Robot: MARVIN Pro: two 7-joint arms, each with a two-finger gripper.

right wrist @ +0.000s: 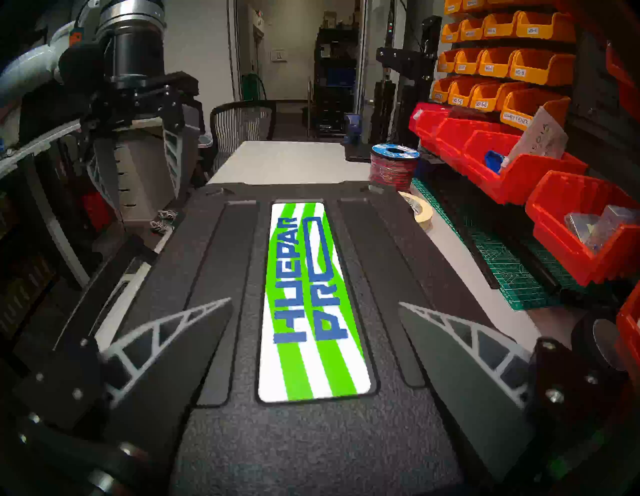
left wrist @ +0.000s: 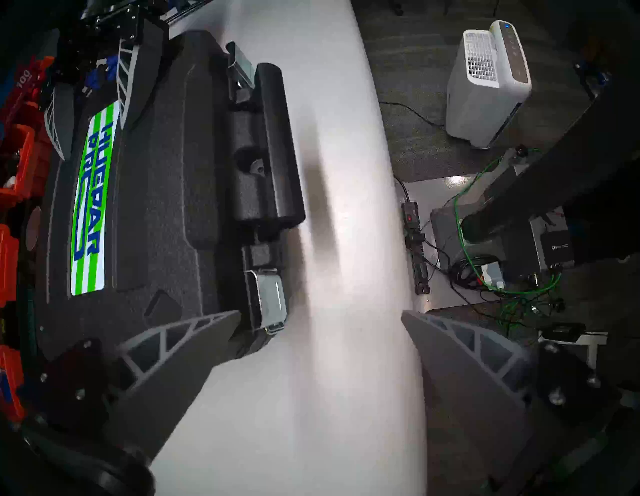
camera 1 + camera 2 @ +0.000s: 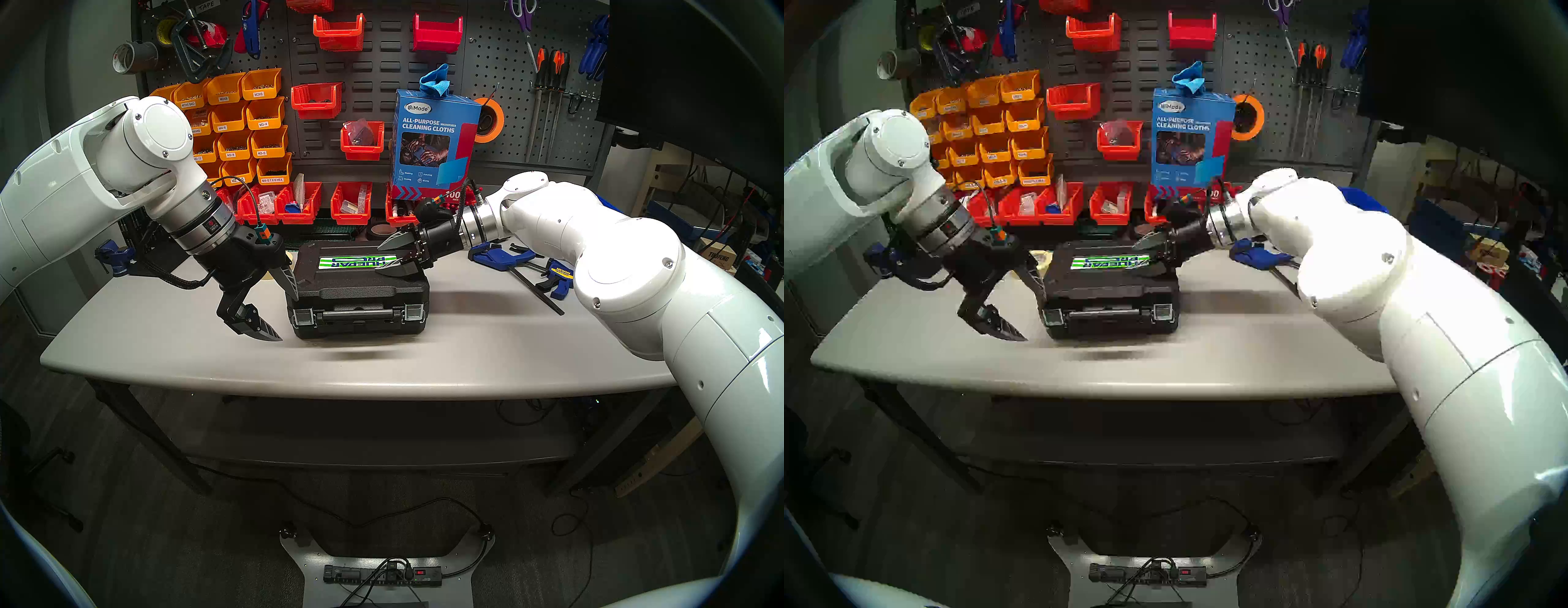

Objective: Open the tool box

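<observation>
- The left gripper [image 3: 282, 312], black with ribbed grey wedge-shaped fingers, hangs at nine o'clock of the case, jaws spread wide and empty; one finger stands just beside the case's left end, the other over bare tabletop.
- The tool box [image 3: 360, 288], a black hard case of grainy textured plastic with rounded corners, lies flat and closed at the middle of the table [image 3: 169, 339]. Its green-white-blue striped label [image 3: 358, 262] faces up; a black bar handle [image 3: 358, 315] runs along the front between two shiny silver latches [image 3: 302, 317].
- The right gripper [image 3: 392, 257] sits low over the lid from three o'clock, jaws parted either side of the label, gripping nothing.
- The tabletop is smooth pale grey with a rounded edge.
- At twelve o'clock, a dark pegboard [image 3: 488, 63] carries orange and red plastic bins; the floor is dark carpet.
</observation>
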